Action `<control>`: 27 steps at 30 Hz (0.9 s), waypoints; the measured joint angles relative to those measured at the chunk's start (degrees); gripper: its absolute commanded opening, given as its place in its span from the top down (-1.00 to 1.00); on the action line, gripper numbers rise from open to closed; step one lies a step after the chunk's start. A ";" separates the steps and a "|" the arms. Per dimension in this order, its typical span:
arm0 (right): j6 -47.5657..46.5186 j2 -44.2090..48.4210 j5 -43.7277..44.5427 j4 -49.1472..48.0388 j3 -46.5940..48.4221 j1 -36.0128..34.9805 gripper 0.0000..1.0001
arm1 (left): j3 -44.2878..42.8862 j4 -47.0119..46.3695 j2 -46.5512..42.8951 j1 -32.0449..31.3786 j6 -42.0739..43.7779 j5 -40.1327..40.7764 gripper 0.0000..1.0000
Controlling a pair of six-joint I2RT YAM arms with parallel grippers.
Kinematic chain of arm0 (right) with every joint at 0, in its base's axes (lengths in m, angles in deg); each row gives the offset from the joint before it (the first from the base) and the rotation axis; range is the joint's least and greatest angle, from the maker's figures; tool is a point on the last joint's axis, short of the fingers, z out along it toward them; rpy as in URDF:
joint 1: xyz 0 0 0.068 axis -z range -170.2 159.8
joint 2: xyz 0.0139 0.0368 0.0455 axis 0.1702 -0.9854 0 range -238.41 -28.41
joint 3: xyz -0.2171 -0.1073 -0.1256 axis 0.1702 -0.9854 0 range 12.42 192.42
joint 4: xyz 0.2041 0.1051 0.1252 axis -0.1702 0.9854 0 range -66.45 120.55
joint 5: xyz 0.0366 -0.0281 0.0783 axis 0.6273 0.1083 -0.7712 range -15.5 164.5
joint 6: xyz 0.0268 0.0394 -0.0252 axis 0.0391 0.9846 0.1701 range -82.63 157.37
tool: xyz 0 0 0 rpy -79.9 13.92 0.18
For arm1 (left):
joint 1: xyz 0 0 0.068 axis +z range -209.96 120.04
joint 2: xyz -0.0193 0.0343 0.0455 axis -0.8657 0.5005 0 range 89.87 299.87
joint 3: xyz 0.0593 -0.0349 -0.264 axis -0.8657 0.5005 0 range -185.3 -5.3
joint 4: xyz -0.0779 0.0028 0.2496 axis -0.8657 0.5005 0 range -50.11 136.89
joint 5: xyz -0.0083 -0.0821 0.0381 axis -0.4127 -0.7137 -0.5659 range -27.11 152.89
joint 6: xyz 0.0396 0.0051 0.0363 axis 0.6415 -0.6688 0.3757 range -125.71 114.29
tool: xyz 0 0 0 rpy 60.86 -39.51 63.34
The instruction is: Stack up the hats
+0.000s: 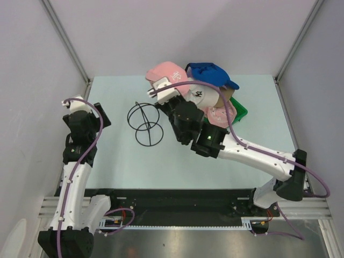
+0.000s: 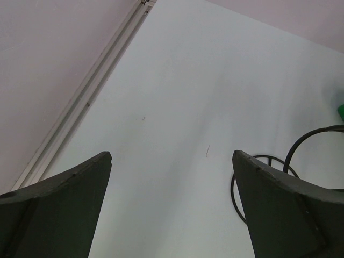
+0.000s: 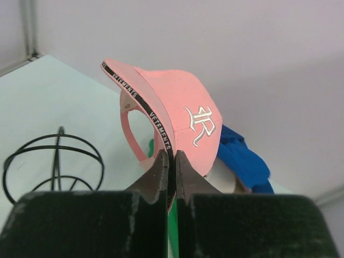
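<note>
The pink cap [image 3: 183, 115] is clamped by its brim in the right gripper [image 3: 172, 159], held aloft beside the blue cap [image 1: 210, 72] at the far pile; the left gripper [image 2: 172, 156] is spread wide above the table [image 2: 215, 80] near the wire stand [image 1: 146, 124]

We find bare table [image 1: 118, 166] near and left of the wire stand [image 1: 145, 124]. To its right, the right arm [image 1: 252, 153], the pink cap [image 1: 169, 74] it holds and the piled hats [image 1: 207, 94] block part of the table.

Pink cap [image 3: 180, 110] — black brim trim reads "VETEMENTS" x2; white embroid. front logo unreadable.
</note>
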 measured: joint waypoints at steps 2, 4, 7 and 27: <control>-1.29 -2.23 -1.90 -2.27 -0.02 -0.61 1.00 | 0.00 0.02 0.02 0.02 -0.39 -0.02 -1.00; -2.40 -4.59 -3.82 -3.85 -0.13 -1.22 1.00 | 0.00 0.02 0.02 0.02 -0.61 0.02 -0.99; -3.72 -7.50 -6.60 -5.38 -0.90 -2.25 1.00 | 0.00 0.04 0.02 0.02 -0.83 0.11 -0.99; -6.45 -8.59 -18.10 -8.68 -14.64 -10.08 1.00 | 0.00 0.04 0.00 0.02 -0.83 0.44 -0.99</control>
